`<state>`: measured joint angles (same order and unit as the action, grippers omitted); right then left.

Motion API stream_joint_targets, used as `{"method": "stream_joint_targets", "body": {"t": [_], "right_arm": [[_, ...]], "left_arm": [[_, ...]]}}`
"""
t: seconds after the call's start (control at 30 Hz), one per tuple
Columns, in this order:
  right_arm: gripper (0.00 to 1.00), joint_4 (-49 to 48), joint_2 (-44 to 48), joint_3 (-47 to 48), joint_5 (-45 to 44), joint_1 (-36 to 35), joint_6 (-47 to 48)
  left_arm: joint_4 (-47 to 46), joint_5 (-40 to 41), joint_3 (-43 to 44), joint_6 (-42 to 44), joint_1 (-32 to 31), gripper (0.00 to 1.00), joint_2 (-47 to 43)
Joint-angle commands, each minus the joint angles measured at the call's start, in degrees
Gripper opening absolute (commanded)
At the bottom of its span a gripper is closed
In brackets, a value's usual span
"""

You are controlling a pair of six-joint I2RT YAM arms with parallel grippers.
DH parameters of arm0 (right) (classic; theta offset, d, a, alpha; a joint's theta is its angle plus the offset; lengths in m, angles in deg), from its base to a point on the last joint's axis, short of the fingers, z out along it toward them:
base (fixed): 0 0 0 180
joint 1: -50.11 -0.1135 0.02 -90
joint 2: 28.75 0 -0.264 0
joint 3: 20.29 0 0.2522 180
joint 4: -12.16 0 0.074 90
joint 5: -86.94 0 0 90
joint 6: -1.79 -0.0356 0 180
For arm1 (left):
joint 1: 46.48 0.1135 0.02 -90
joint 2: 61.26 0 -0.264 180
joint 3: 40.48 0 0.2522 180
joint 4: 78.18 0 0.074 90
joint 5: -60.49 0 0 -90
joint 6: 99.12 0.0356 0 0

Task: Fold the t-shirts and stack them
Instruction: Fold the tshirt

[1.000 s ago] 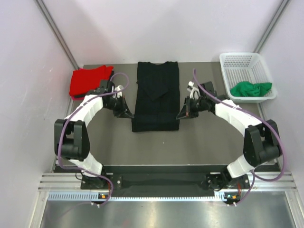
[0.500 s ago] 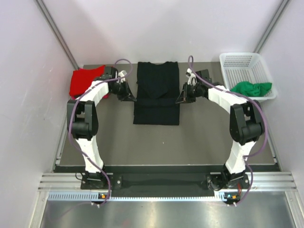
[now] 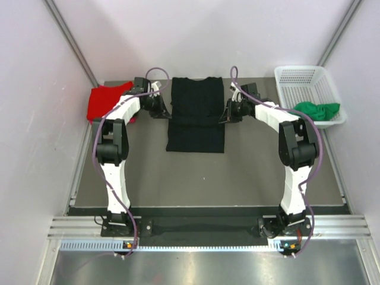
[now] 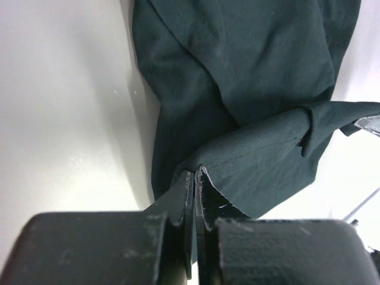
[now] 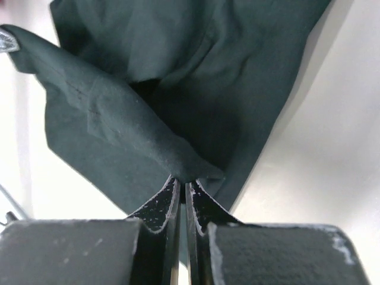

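A partly folded black cloth t-shirt (image 3: pixel 196 122) lies toward 12 o'clock on the dark table (image 3: pixel 237 178). The left gripper (image 3: pixel 165 114) at its 9 o'clock edge and the right gripper (image 3: pixel 225 117) at 3 o'clock are each clamped on its cloth. A folded red cloth t-shirt (image 3: pixel 105 102) lies at 10 o'clock.

Two white-and-black arms trailing purple cables

The left arm (image 3: pixel 123 111) and right arm (image 3: pixel 268 113) are built of smooth white shell links set between bulky black joint housings, and a thin purple cable (image 3: pixel 155 71) runs loosely along each, down to a black base (image 3: pixel 116 224). The left gripper (image 4: pixel 195 173) and right gripper (image 5: pixel 181 179) are matte black, with flat tapering fingers (image 5: pixel 155 208) on blocky bodies, their surfaces speckled and scuffed pale
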<state>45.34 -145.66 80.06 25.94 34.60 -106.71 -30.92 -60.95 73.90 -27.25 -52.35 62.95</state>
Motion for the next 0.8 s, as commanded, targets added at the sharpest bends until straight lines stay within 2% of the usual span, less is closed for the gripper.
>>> {"method": "stream_joint_targets", "body": {"t": [0.0,0.23,0.27,0.33,0.37,0.4,0.47,0.5,0.57,0.7,0.77], "right_arm": [[0.00,-2.54,-1.31,3.94,-1.04,0.83,2.07],[0.00,-2.90,-3.16,5.96,-2.01,1.09,3.30],[0.08,-2.90,-3.24,5.88,-2.88,1.18,3.30],[0.31,-2.90,-2.89,6.05,-3.76,1.53,3.30],[0.46,-2.46,-1.50,6.05,-4.29,1.79,3.30],[0.51,-2.20,-0.53,6.22,-4.30,1.97,3.38],[0.61,0.07,3.49,5.79,-3.42,3.11,3.65],[0.61,1.05,5.09,5.18,-3.16,3.46,3.82],[0.61,3.68,7.73,1.50,-1.06,4.87,3.30],[0.59,4.75,12.83,-9.48,5.28,5.93,-1.17],[0.58,3.18,13.71,-16.95,7.99,5.49,-3.29]], "left_arm": [[-2.29,1.73,3.09,1.69,-0.72,0.00,0.43],[-2.38,4.10,4.32,2.57,-1.78,0.00,1.39],[-2.21,5.41,4.67,2.75,-1.86,0.00,1.57],[-1.86,7.17,5.37,3.19,-1.95,0.17,1.14],[-1.25,9.45,5.90,4.06,-1.95,0.26,0.61],[-0.80,11.03,6.34,4.59,-1.95,0.36,-0.35],[0.86,14.20,6.35,5.38,-1.60,0.46,-4.57],[1.74,16.74,6.08,5.65,-1.52,0.54,-6.15],[3.93,17.82,2.41,5.83,-1.08,0.58,-10.98],[7.19,10.19,-9.19,4.52,-0.20,0.61,-16.97],[7.11,1.50,-17.36,1.54,0.68,0.61,-18.82]]}}
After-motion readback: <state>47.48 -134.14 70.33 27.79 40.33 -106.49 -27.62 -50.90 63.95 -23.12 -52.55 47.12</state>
